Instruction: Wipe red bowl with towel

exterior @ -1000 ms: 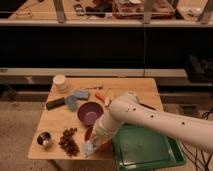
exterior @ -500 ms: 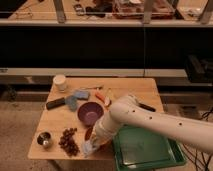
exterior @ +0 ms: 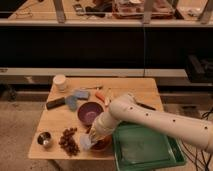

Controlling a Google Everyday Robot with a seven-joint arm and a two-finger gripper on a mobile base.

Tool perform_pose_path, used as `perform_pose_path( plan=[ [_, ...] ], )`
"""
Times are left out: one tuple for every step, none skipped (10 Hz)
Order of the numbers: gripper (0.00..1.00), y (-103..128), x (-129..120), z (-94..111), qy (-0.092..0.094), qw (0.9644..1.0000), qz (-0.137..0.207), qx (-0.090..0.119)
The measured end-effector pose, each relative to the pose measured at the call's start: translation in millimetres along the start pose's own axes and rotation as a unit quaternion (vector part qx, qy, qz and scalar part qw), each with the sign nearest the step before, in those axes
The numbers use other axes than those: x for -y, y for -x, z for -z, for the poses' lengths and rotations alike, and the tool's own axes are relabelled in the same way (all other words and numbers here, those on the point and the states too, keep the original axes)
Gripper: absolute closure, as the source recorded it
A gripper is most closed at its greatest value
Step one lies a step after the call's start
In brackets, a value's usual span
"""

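Moved the gripper a little since half a second ago, lowered it and shifted it a bit sideways along with the towel. Looks pinched shut on that towel, a small pale cloth bunched up at the tip. Sits low over the red bowl, right on top of its rim, so only a thin red slice peeks out under the hand. Touches the bowl with the cloth, or very nearly; hard to say which. Stayed put all around: purple bowl just behind the hand, green tray close beside it under the big white arm, dark bunch of grapes close on the other side, and shiny metal cup a bit past those. Farther back from the hand, well apart: two blue sponges, a black block, a white jar and something orange, all on the wooden table.
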Motion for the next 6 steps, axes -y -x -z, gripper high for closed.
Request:
perform_pose_path(
  plan=[
    [1.0, -2.5, -1.5, 0.5, 0.007, 1.0, -0.002, -0.005],
    [1.0, -6.8, -5.2, 0.3, 0.019, 0.9997, -0.005, -0.013],
    [1.0, -11.0, -10.9, -7.3, 0.038, 0.9991, -0.008, -0.017],
    [1.0, -14.1, -18.7, -11.3, 0.048, 0.9986, -0.013, -0.019],
    [1.0, -15.4, -24.2, -11.8, 0.055, 0.9981, -0.017, -0.021],
    [1.0, -14.2, -29.1, -10.7, 0.059, 0.9978, -0.021, -0.021]
  ],
)
